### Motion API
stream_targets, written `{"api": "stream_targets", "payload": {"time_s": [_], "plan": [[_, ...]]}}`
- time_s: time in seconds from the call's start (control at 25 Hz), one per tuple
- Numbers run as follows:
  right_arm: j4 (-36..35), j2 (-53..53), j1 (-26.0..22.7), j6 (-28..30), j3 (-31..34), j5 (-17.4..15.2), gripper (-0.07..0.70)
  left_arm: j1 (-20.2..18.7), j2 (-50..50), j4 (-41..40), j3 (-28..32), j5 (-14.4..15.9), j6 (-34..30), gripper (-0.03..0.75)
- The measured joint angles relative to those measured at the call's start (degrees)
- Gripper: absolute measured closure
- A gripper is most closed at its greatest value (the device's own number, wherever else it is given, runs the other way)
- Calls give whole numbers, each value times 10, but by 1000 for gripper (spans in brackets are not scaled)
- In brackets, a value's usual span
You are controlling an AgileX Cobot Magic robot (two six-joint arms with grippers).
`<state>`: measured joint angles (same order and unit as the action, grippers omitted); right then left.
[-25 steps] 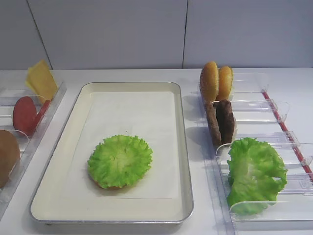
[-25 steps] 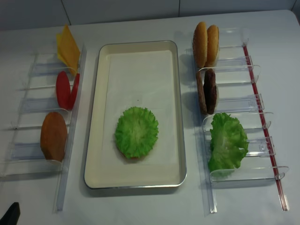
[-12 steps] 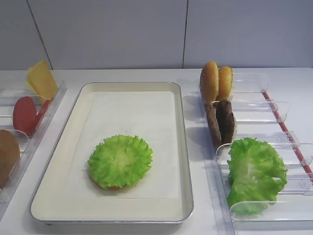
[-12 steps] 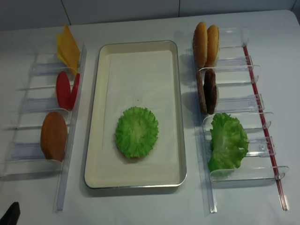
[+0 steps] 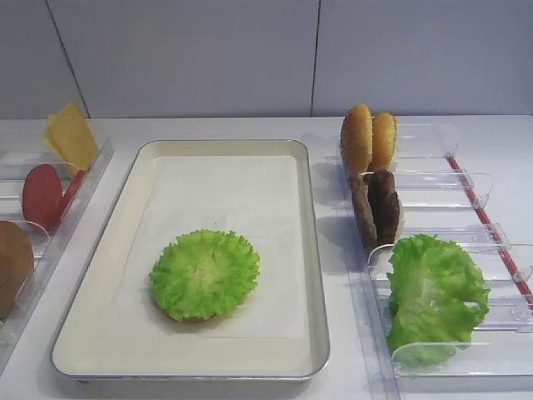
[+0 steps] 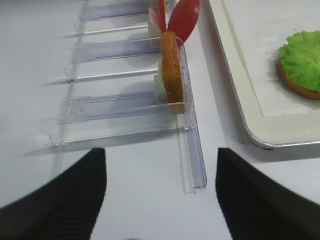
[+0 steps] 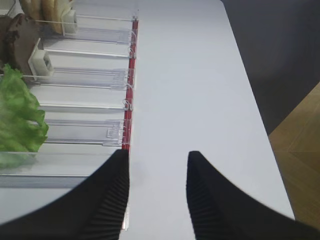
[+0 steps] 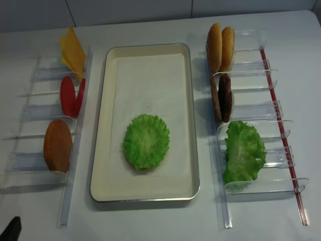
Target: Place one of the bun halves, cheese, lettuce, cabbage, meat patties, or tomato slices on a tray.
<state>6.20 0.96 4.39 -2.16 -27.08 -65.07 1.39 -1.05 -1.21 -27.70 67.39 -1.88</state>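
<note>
The tray [image 5: 133,179] looks just as it did a second ago, with a lettuce leaf [image 5: 205,273] resting on a bun half [image 6: 295,86] at its near end. Left of the tray the cheese [image 5: 71,136] hasn't moved in its bin. The dark sliver of the left tool [image 8: 10,232] at the near-left corner hasn't changed, so that arm looks to be holding still.

The left tool [image 6: 160,165] hangs part open and empty over the tabletop [image 7: 200,75], left of the tray. The right tool [image 7: 157,160], part open with nothing between its fingers, sits right of the tray, beyond the clear bins [image 7: 85,80].

I'd judge the next layer isn't picked yet. Tomato slices [image 5: 42,196] and another bun half [image 8: 57,145] wait left of the tray. Bun halves [image 5: 366,140], meat patties [image 5: 376,208] and spare lettuce [image 5: 433,296] wait right of it. Only the bin walls hem them in.
</note>
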Motion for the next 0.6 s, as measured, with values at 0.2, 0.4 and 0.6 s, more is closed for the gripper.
{"api": "stream_targets", "payload": {"time_s": [0.2,0.4,0.6], "plan": [[0,0,0,0,0,0,329,0,0,0,0,0,0,276],[0,0,0,0,0,0,335,0,0,0,0,0,0,277],[0,0,0,0,0,0,342,0,0,0,0,0,0,277]]}}
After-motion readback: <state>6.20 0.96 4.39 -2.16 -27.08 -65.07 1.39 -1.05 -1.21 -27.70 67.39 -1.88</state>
